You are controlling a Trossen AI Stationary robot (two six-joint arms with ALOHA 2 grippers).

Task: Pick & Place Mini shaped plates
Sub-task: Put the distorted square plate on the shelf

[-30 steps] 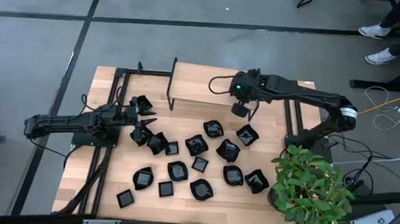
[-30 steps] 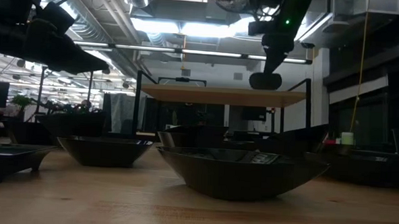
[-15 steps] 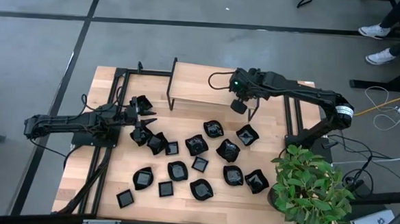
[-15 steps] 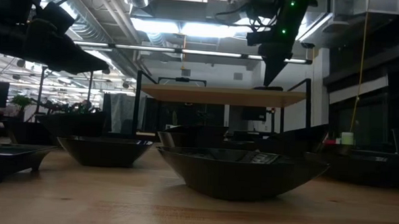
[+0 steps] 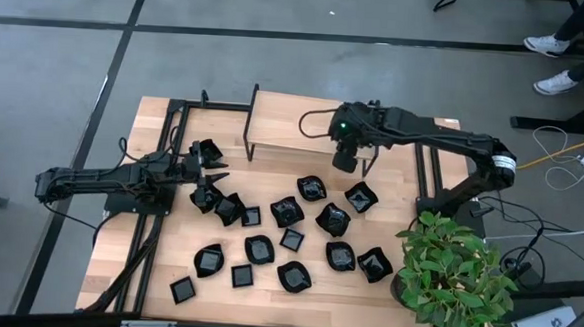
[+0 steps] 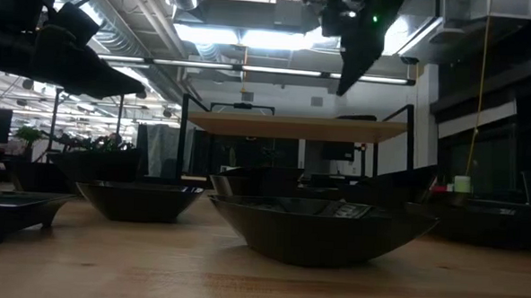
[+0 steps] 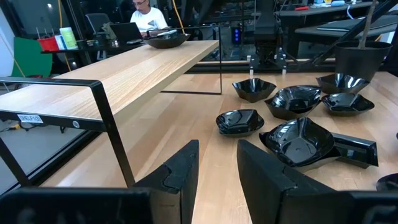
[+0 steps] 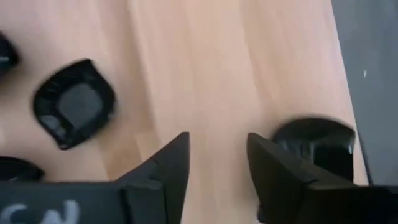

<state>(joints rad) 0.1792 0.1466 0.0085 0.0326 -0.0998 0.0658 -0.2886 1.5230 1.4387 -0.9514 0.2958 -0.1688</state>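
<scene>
While the mini shaped plates point(image 5: 287, 211) are lying spread over the worktop point(image 5: 167, 262), the right gripper point(image 5: 344, 160) is hanging open and empty above them. They are looking shiny, slippery and breakable, so pinching a rim seems best.

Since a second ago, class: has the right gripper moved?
Yes. In the high view the right gripper has shifted a little to the left, and its jaws now stand open with nothing between them.
</scene>
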